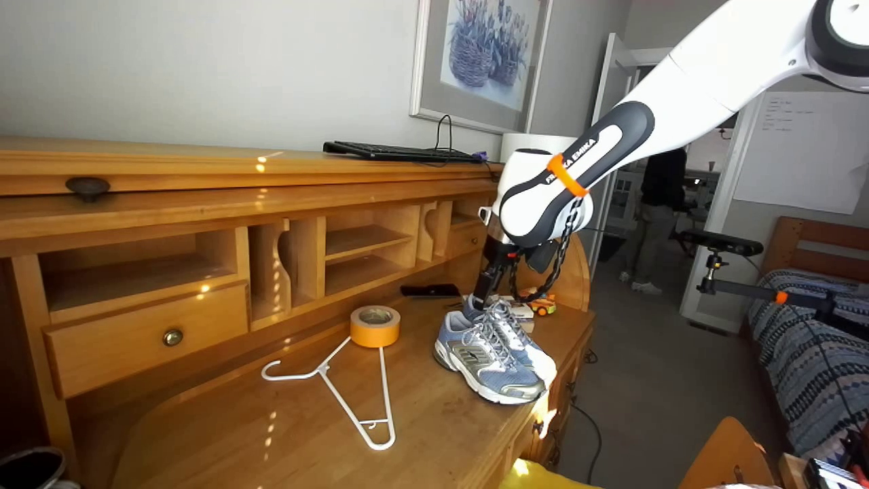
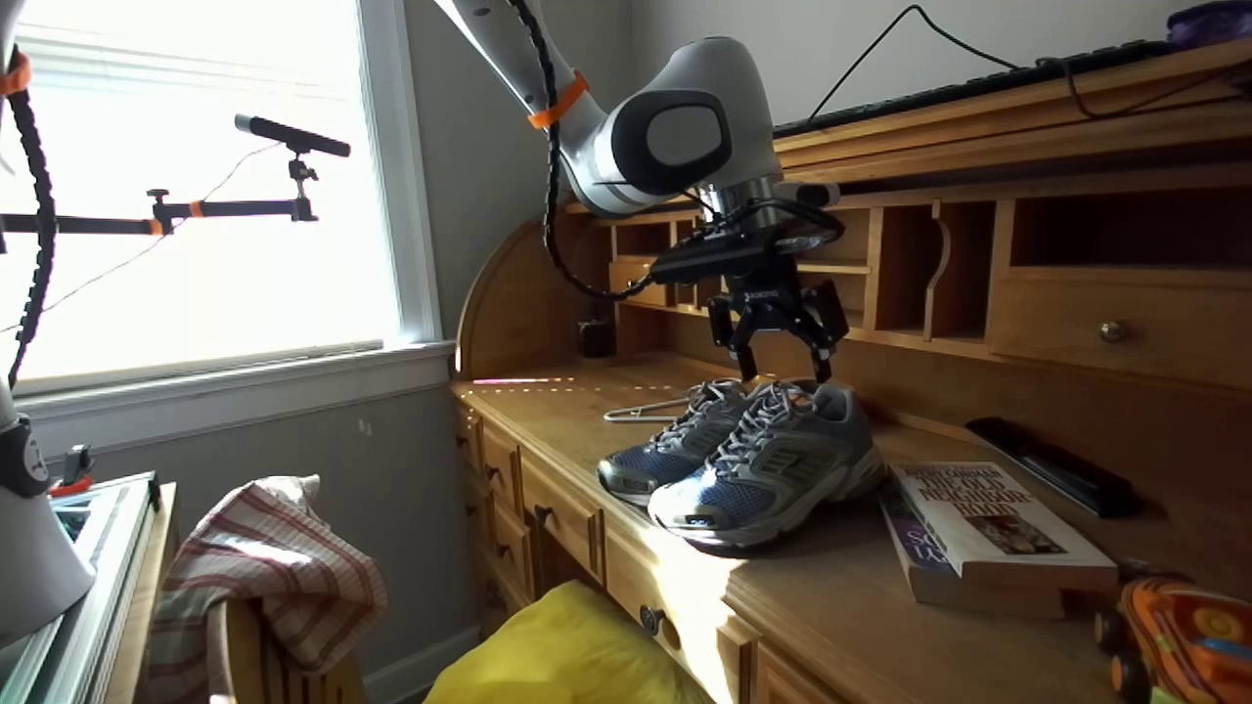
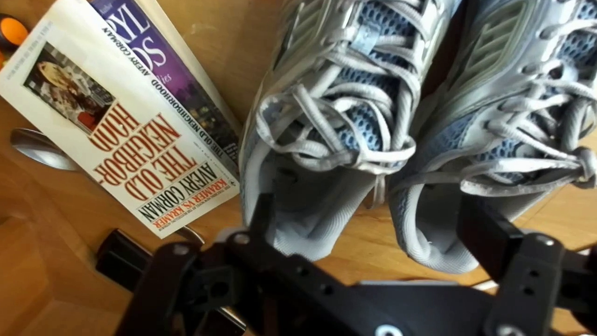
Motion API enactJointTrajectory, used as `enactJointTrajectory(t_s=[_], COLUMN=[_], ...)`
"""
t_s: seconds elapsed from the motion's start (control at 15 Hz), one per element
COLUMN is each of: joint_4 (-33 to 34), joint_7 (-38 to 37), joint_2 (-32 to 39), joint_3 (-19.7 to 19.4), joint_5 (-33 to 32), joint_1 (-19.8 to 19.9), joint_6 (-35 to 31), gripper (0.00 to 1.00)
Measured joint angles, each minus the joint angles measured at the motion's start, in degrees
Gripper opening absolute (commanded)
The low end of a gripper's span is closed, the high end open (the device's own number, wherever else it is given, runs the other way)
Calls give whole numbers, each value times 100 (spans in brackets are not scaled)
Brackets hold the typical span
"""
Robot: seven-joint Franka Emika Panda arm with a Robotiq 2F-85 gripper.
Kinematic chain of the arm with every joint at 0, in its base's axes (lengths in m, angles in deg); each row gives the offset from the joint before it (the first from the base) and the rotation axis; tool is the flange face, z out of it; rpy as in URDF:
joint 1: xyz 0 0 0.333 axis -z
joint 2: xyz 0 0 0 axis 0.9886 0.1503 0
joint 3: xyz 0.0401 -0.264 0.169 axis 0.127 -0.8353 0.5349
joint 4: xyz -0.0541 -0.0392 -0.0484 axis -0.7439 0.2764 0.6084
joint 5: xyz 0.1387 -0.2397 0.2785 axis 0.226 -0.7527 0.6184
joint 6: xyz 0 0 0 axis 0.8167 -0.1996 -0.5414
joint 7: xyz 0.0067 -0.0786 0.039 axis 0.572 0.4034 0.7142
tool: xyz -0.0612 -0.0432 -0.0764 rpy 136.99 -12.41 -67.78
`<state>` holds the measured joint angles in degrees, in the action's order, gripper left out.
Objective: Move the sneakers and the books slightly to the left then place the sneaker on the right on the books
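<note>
Two grey-silver sneakers with blue mesh stand side by side on the wooden desk. In an exterior view, one sneaker (image 2: 782,469) is nearer the books and the other sneaker (image 2: 675,445) is beyond it. The wrist view shows the left sneaker (image 3: 364,88) and right sneaker (image 3: 508,112), heels toward my gripper. My gripper (image 3: 368,210) is open and empty, one finger over each shoe's heel opening; whether the tips touch is unclear. It is just above the heels in both exterior views (image 2: 785,374) (image 1: 482,299). Two stacked books (image 2: 1007,523) lie beside the sneakers, partly hidden in an exterior view (image 1: 523,314).
A white wire hanger (image 1: 322,370) and an orange tape roll (image 1: 375,333) lie on the desk. A black flat object (image 2: 1051,464) lies behind the books, and an orange toy car (image 2: 1188,631) stands near them. A spoon (image 3: 44,149) shows by the books. Cubbyholes line the back.
</note>
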<state>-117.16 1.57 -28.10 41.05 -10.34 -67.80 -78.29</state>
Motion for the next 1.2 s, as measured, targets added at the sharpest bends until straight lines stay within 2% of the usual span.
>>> enactJointTrajectory(t_s=[0.4,0.47,0.53,0.67,0.93,1.2], joint_4=[77,97,122,153,183,238], joint_7=[-8,-8,-8,-8,-30,-85], joint_2=[245,278,315,386,536,586], joint_3=[303,366,418,491,512,540], joint_5=[122,165,193,205,206,274], joint_1=[262,306,341,388,409,420], joint_6=[-384,-385,-385,-385,-335,12], gripper=[100,95,73,68,37,7])
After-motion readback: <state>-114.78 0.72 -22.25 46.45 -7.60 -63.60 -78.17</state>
